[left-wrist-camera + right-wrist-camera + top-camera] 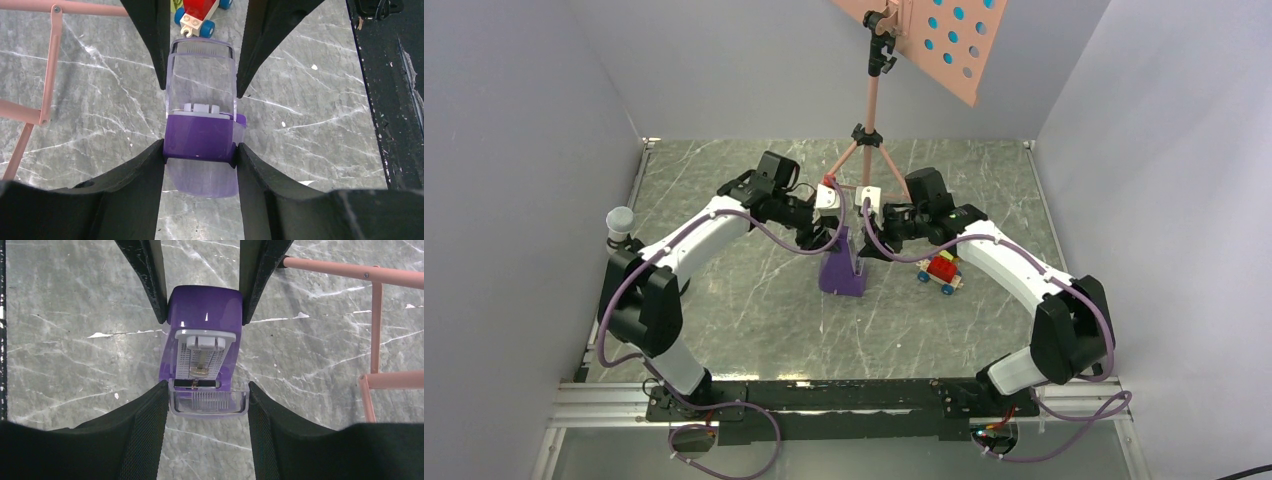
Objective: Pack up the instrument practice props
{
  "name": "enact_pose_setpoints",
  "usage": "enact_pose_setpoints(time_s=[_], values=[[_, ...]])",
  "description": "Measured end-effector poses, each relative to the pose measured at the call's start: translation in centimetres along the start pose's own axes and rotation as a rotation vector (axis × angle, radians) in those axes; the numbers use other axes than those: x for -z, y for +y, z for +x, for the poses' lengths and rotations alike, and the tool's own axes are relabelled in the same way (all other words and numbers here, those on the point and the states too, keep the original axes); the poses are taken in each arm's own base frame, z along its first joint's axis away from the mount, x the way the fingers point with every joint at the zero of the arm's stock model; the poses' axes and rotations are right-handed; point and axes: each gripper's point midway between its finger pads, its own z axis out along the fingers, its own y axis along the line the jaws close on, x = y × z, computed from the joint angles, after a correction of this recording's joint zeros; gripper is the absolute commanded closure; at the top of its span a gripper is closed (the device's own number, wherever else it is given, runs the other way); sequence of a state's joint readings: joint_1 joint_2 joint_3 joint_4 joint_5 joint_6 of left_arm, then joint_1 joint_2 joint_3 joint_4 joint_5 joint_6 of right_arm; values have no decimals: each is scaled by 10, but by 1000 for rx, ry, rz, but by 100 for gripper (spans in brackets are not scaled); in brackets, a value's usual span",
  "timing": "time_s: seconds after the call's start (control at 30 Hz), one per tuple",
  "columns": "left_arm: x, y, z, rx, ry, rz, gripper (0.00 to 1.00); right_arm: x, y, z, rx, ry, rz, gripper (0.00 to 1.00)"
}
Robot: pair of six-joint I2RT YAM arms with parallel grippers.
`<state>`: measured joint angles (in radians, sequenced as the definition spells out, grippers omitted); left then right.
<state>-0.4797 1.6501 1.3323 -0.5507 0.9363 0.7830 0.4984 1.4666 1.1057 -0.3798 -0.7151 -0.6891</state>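
Centrally, nearest the arm bases, the purple metronome (841, 272) is seen standing upright at mid-table, its long axis vertical, with the red toy car (941, 270) just beside it on the right. It is clamped from opposite sides. The left gripper (200, 89) is closed against its flanks, and the right gripper (202, 320) is pressed on its clear cover. Neither arm is judged nearer, so a straight upward lift is favoured. Farther back, the pink music stand (871, 110) is found upright.
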Motion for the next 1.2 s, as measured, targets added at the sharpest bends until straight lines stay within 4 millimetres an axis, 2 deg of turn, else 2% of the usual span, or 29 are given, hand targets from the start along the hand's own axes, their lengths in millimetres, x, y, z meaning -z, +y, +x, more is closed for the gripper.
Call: enact_pose_setpoints(time_s=[0.2, 0.83, 1.2], values=[[-2, -2, 0, -31, 11, -1, 50, -4, 2, 4, -7, 3, -18, 100], [-2, -3, 0, -48, 19, -16, 49, -17, 9, -1, 15, -21, -66, 100], [-2, -3, 1, -47, 19, -24, 49, -18, 9, -2, -47, -38, -67, 100]])
